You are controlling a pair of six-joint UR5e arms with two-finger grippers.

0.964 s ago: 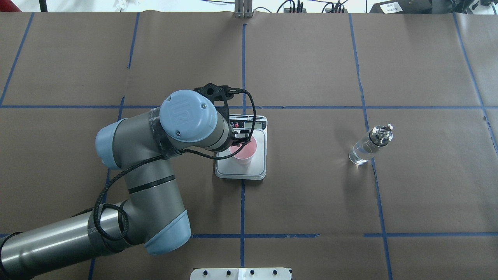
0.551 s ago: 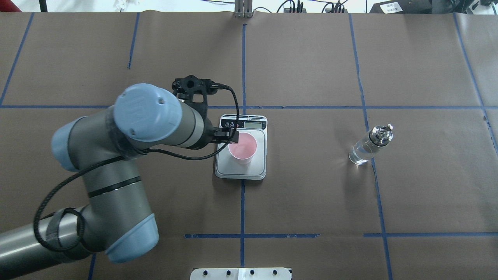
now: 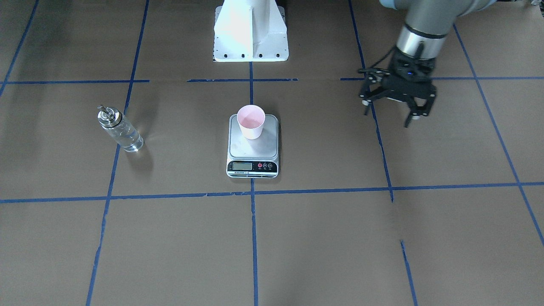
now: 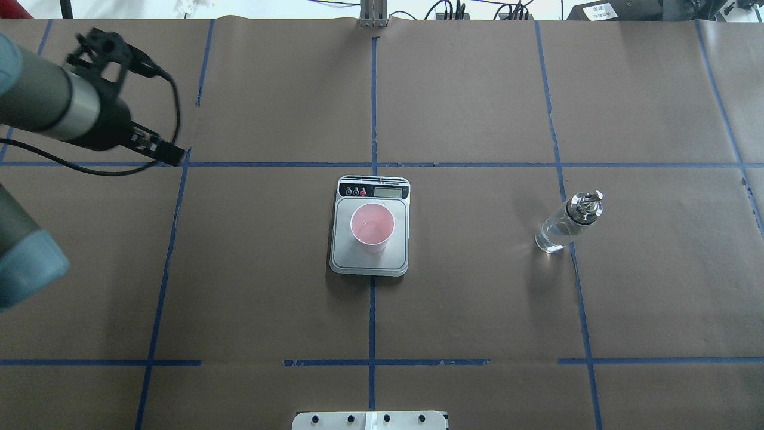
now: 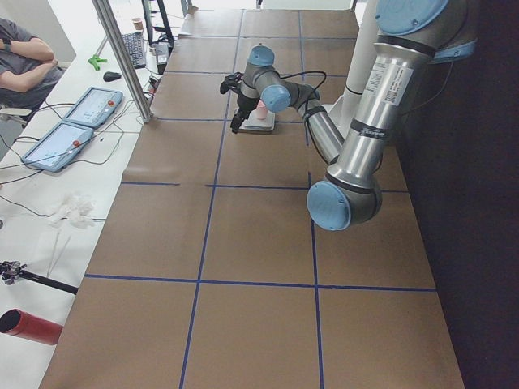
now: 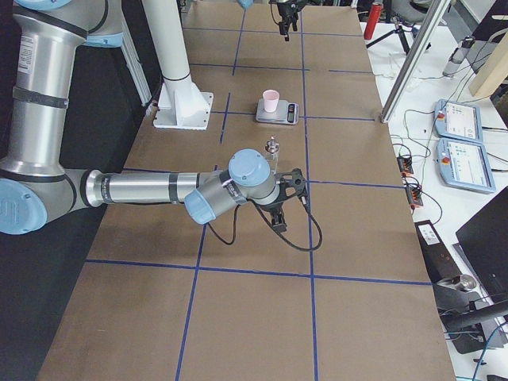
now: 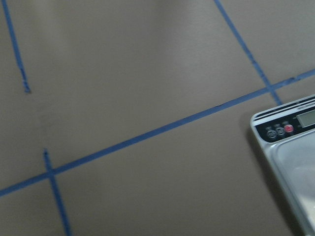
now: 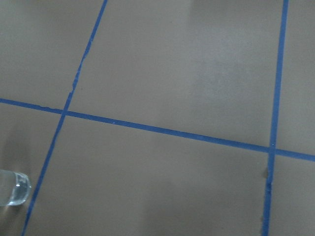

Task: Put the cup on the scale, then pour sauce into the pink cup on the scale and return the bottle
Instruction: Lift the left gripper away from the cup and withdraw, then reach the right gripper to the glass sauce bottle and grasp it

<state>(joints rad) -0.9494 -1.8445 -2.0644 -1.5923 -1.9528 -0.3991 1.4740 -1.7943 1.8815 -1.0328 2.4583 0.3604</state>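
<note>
Fingers [image 3: 368, 104] of left gripper [image 3: 387, 117]: spread wide, nothing between them, hanging above bare table [image 3: 446, 161].

Fingers of right gripper [image 6: 279, 216]: seen only from the side camera; spread wide.

Cup [image 4: 372, 226]: upright on platform of scale [image 4: 394, 260], well apart from left fingers, toward table centre from them; touched by neither gripper.

Scale: flat on table, display strip on the side away from robot, likewise well apart from left fingers.

Bottle [image 4: 567, 222]: upright on table, beyond cup and scale as reckoned from left fingers, farthest item from them; near right fingers, just past them in the right side view, not touching.

Sauce [image 4: 552, 234]: clear, inside bottle; none discernible in cup.

Progress, as judged: first step done, cup standing on scale and free of any grip. Outstanding: grasp of bottle, presumably by right gripper as the nearer one; tilt of spout over cup; pour; return of bottle to its spot. Roughly a third along; pouring stage not yet begun.
</note>
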